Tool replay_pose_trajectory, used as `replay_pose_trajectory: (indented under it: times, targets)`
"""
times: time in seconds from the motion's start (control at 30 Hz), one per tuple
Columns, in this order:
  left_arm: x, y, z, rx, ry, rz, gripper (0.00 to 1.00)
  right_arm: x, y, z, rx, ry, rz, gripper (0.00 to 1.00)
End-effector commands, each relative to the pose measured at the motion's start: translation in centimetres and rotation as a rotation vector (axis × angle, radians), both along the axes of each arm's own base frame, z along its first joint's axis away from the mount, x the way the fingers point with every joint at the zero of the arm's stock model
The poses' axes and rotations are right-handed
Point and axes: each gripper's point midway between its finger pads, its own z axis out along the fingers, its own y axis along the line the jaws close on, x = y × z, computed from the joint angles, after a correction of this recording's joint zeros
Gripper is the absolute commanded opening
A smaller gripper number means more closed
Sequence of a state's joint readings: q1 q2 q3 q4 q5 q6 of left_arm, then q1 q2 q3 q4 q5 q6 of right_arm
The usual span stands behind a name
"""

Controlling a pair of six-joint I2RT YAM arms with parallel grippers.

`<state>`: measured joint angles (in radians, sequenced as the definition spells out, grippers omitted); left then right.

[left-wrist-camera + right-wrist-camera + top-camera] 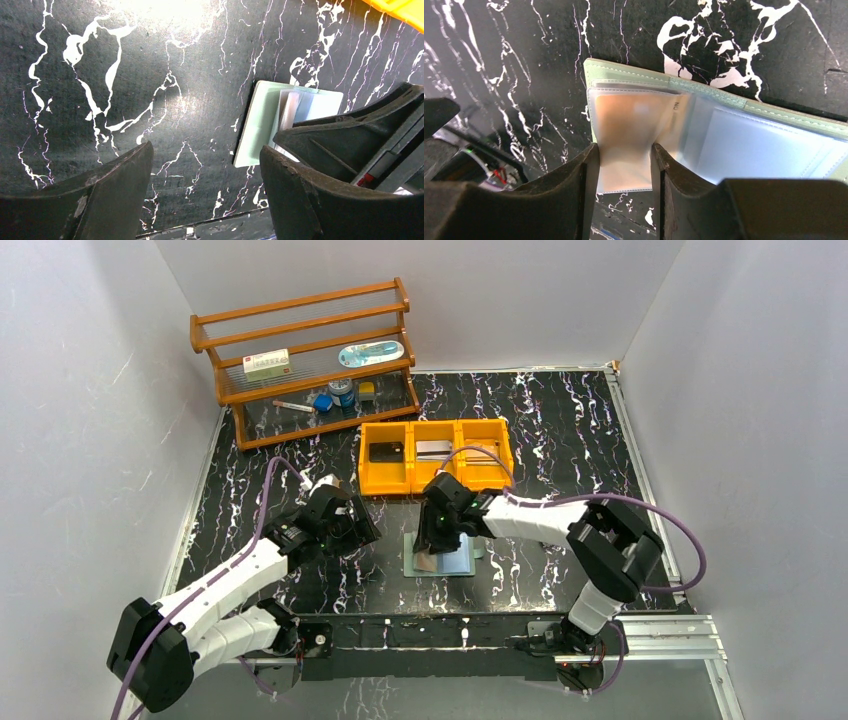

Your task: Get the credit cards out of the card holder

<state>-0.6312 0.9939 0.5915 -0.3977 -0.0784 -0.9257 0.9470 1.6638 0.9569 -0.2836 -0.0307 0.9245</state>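
The holder [458,560] lies open and flat on the table [560,440], in the middle, just near of the orange bin [400,487]. Its long axis runs left to right. The pale green cover is underneath and the clear sleeves face up.

A tan card [629,125] sits in the sleeve at the holder's left end. Its long axis lies across the holder's, with one short end pointing towards the right hand [624,150].

That hand hangs over the holder's left end with its fingers [584,170] about half closed. One finger is at each long edge of the tan card, and both seem to touch it. Whether they already pinch it I cannot tell.

The left hand [205,150] hovers over bare table just left of the holder. Its fingers are spread wide and hold nothing.

Grey-white cards [433,448] lie in the bin's middle compartment and tan ones in the right.
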Motion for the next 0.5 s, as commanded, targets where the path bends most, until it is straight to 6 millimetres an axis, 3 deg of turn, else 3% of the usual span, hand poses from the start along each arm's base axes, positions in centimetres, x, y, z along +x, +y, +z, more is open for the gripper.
replay_pose_trajectory:
  times: [0.0,0.27,0.47]
  targets:
    - [0.3,-0.4,0.5,-0.01,-0.013,-0.023,0.77,-1.0,0.0,0.0,0.105,0.042,0.018,0.47]
    - [0.7,-2.4,0.6,-0.058,-0.013,-0.111,0.77,-0.9,-1.4,1.2,0.185,0.042,-0.024,0.48]
    - [0.7,-2.8,0.2,-0.06,0.001,-0.127,0.76,-0.5,-3.2,1.9,0.177,0.01,-0.064,0.48]
